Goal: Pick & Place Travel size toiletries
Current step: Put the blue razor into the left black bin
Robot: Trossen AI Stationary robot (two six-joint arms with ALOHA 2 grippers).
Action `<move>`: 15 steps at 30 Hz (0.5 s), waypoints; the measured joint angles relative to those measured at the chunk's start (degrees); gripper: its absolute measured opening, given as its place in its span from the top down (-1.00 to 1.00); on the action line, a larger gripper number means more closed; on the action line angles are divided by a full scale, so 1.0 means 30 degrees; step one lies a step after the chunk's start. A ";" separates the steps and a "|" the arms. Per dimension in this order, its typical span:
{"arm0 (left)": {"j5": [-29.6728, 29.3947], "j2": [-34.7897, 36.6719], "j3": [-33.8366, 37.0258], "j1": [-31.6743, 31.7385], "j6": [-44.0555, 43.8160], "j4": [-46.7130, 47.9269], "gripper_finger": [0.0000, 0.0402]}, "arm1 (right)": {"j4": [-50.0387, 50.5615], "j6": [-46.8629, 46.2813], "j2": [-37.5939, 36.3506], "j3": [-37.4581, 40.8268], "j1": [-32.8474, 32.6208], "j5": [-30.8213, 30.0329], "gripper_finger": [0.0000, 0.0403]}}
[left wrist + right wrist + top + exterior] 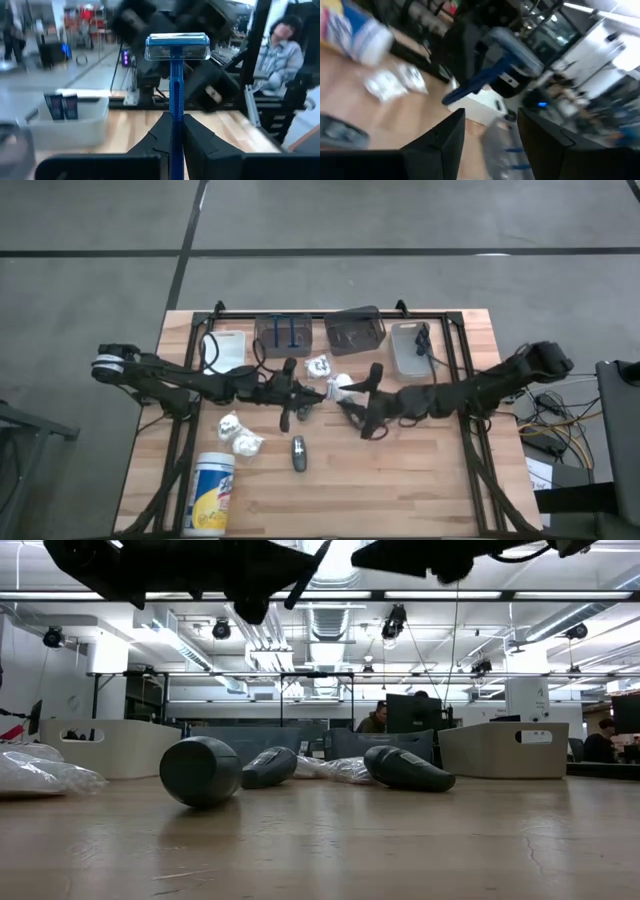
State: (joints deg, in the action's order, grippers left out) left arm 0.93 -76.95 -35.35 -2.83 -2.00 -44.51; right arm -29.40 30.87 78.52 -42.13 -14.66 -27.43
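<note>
On the bench (400, 490), seen from above, the tall white canister (212, 493) with the blue-and-yellow label lies at about 7 o'clock. Just up from it, toward 8 o'clock, sit two small white packets (240, 436).

The left arm reaches in from 9 o'clock toward the middle. Its left end effector (171, 131) is clenched on a blue razor (176, 75), gripping the handle with the clear head standing up above the fingers; in the overhead view this end effector is near the bench centre, above the boards.

A dark grey tube (298, 453) lies at about 6 o'clock of the centre, apart from both arms. More white packets (328, 370) rest just past the centre toward 12 o'clock.

Along the far edge, from 11 to 1 o'clock, stand the bins (355, 330); one holds blue sticks (285, 332).

The right arm enters from 3 o'clock. Its right end effector (490, 132) is released, fingers parted with nothing between them, facing the razor just beside it.
</note>
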 joint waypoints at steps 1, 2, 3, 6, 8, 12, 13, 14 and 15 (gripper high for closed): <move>0.0011 0.0000 0.0000 -0.0003 0.0640 -0.0199 0.87 | 0.0145 -0.0722 -0.0293 0.0007 0.0263 0.0696 0.15; 0.0002 0.0000 0.0000 0.0000 0.1097 -0.0298 0.87 | 0.0293 -0.1376 -0.0561 0.0010 0.0520 0.1364 0.17; -0.0011 -0.0002 0.0000 0.0000 0.1435 -0.0354 0.87 | 0.0363 -0.1959 -0.0760 0.0021 0.0787 0.2005 0.19; -0.0088 -0.0022 0.0000 0.0015 0.2070 -0.0553 0.87 | 0.0335 -0.3364 -0.1118 0.0014 0.1454 0.3954 0.24; -0.0211 -0.0036 0.0000 0.0015 0.2324 -0.0679 0.87 | 0.0311 -0.4146 -0.1143 -0.0044 0.1785 0.5074 0.27; -0.0391 -0.0042 -0.0117 0.0032 0.2919 -0.0692 0.86 | 0.0108 -0.4811 -0.0682 -0.0445 0.2101 0.5818 0.34; -0.0427 -0.0044 -0.0210 0.0032 0.3065 -0.0695 0.86 | 0.0117 -0.4815 -0.0482 -0.0555 0.2117 0.5818 0.35; -0.0437 -0.0044 -0.0300 0.0029 0.3165 -0.0735 0.86 | 0.0143 -0.4808 -0.0229 -0.0703 0.2122 0.5818 0.37; -0.0478 -0.0044 -0.0376 0.0029 0.3248 -0.0788 0.86 | 0.0143 -0.4799 0.0047 -0.0896 0.2122 0.5818 0.38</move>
State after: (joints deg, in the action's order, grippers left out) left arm -0.50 -77.08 -36.48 -2.74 7.74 -46.87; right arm -28.97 16.47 78.66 -44.82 -8.29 -9.98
